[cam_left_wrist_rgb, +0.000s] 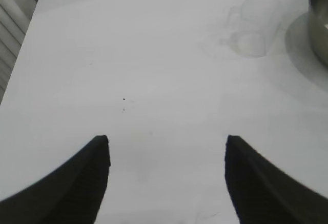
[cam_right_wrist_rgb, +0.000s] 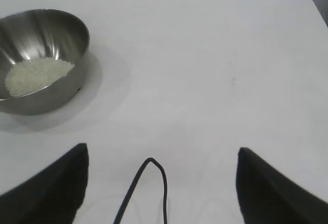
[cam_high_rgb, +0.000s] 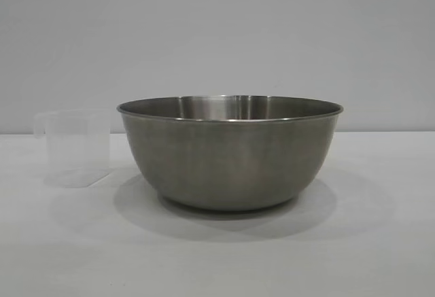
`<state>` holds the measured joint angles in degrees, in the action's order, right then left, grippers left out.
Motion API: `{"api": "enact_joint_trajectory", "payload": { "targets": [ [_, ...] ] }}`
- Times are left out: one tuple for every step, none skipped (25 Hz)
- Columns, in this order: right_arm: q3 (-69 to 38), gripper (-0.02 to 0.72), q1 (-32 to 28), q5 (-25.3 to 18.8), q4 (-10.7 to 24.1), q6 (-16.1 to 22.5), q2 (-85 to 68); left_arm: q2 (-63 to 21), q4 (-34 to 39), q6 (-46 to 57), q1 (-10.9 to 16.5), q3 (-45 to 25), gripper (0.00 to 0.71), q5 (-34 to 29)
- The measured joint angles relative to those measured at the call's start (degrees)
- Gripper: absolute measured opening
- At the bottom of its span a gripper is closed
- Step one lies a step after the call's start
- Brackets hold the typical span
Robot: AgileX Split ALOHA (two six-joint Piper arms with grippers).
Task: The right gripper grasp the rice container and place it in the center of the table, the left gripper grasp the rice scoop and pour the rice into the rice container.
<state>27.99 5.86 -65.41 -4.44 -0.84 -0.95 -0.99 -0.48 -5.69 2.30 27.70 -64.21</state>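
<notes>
While both arms hang back with nothing held: table (cam_high_rgb: 380,242) white, bare around items. Rice container (cam_high_rgb: 230,151) upright mid-table, rice (cam_right_wrist_rgb: 37,75) already inside. Rice scoop (cam_high_rgb: 73,147) upright just beside it, looks empty. Left gripper (cam_left_wrist_rgb: 166,147) wide open, scoop ahead, off toward container. Right gripper (cam_right_wrist_rgb: 161,155) wide open, container ahead, off to side. Pour appears done.

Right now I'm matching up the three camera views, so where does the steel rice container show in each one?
Exterior view: the rice container stands at the centre, the rice scoop beside it at left.
Left wrist view: only its edge shows, cut off at the upper right corner.
Right wrist view: it sits upper left, the rice inside it.
Shared landmark: the table.
</notes>
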Motion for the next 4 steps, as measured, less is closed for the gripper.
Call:
{"api": "enact_joint_trajectory", "payload": {
  "targets": [
    [0.0, 0.51, 0.0, 0.0, 0.0, 0.0, 0.0, 0.0, 0.0, 0.0, 0.0, 0.0, 0.422, 0.0],
    [0.0, 0.51, 0.0, 0.0, 0.0, 0.0, 0.0, 0.0, 0.0, 0.0, 0.0, 0.0, 0.422, 0.0],
    [0.0, 0.51, 0.0, 0.0, 0.0, 0.0, 0.0, 0.0, 0.0, 0.0, 0.0, 0.0, 0.422, 0.0],
    [0.0, 0.51, 0.0, 0.0, 0.0, 0.0, 0.0, 0.0, 0.0, 0.0, 0.0, 0.0, 0.422, 0.0]
  ]
}}
